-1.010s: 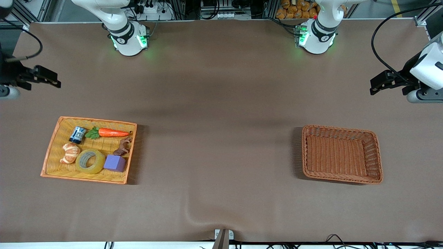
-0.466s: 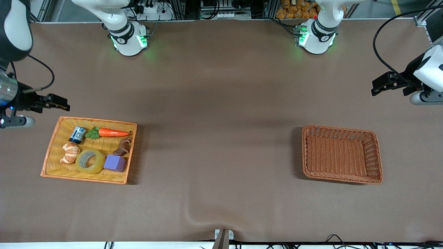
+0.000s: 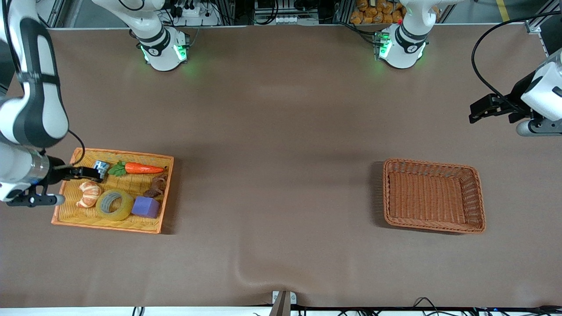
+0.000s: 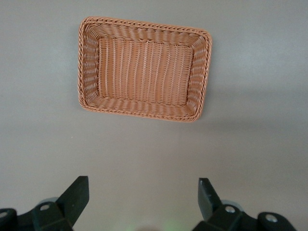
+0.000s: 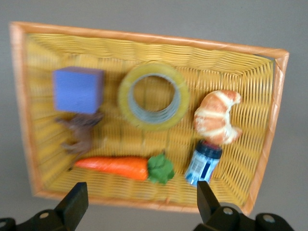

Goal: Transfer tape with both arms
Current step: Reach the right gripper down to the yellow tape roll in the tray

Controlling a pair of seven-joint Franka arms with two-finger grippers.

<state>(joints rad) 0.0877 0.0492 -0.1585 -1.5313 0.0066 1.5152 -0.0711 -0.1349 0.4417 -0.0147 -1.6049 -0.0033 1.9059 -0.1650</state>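
Nearest the front camera in my yellow basket (image 3: 66, 193) lie the tape (image 3: 114, 205), flat on the weave with its grey core facing up, and the purple cube (image 3: 146, 207) just beside it toward the left arm's end of the table. On the tape's other flank, close beside it, sits the croissant (image 3: 89, 193). A little farther from the camera a brown figure (image 3: 156, 186) rests just past the cube, and farther still, along the basket's edge, lie the carrot (image 3: 139, 168) with its green leaves and a small blue and white can (image 3: 101, 166). My right gripper (image 3: 88, 173) hangs over that corner of the basket, above the can, fingers (image 5: 76, 204) spread wide and holding nothing; through my right wrist camera I see the tape (image 5: 154, 96) between the cube (image 5: 78, 89) and the croissant (image 5: 217, 117), with the carrot (image 5: 115, 166) and the can (image 5: 203, 163) closer to my fingertips. Toward the left arm's end of the table stands the brown wicker basket (image 3: 476, 199), with nothing in it. My left gripper (image 3: 476, 110) waits in the air over the bare cloth at that end, its fingers (image 4: 75, 194) wide apart and holding nothing, with the brown basket (image 4: 87, 67) in its wrist view.
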